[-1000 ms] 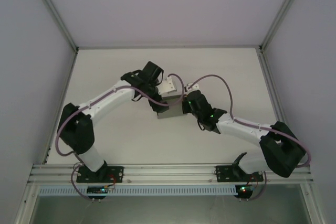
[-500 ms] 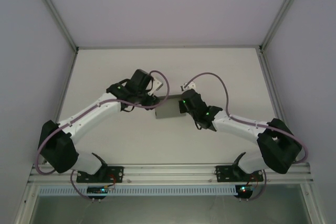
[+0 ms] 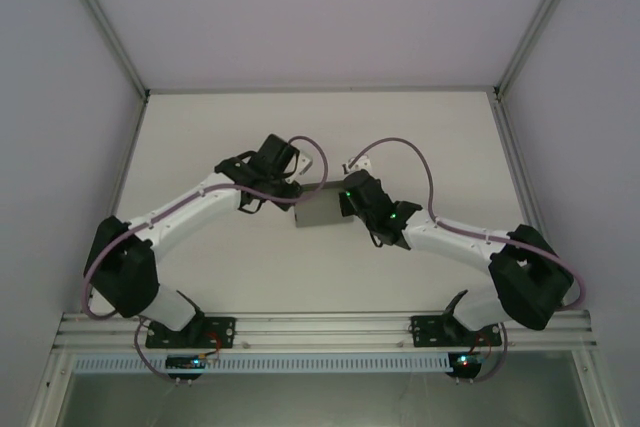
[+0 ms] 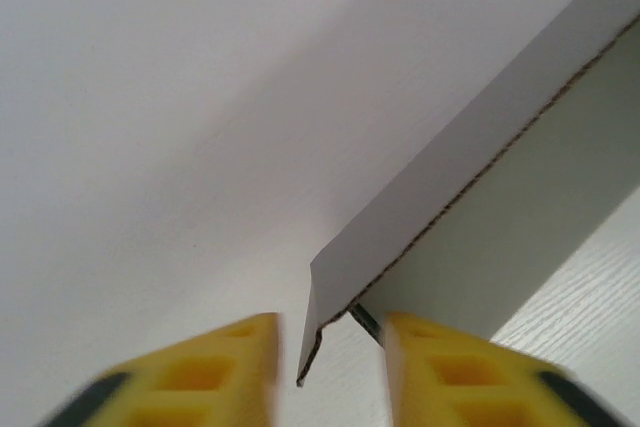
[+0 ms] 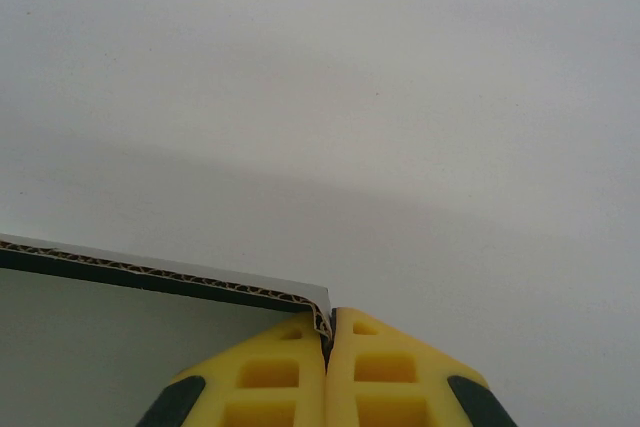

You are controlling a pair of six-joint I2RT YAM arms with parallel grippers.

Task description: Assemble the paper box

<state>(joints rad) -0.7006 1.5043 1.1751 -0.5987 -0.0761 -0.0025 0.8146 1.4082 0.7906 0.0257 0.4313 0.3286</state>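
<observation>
Mid table (image 3: 210, 137), box (image 3: 318, 210) lies low between both arms. R gripper (image 5: 328, 342) pinched tight on the box's wall edge, prob anchoring it so it can't slide. L gripper (image 4: 325, 352) has fingers apart w/ a box corner in the gap, looks lined up to grab or fold that side. Risk imo: thin card buckles if squeezed off-centre

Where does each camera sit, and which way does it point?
Top external: above and behind the robot, looking down at the table; left arm and right arm reach to the paper box.
Left wrist: on that arm, looking past the open left gripper at a box corner.
Right wrist: on that arm, looking past the right gripper, shut on a box edge.
Shared: all show the box.
</observation>
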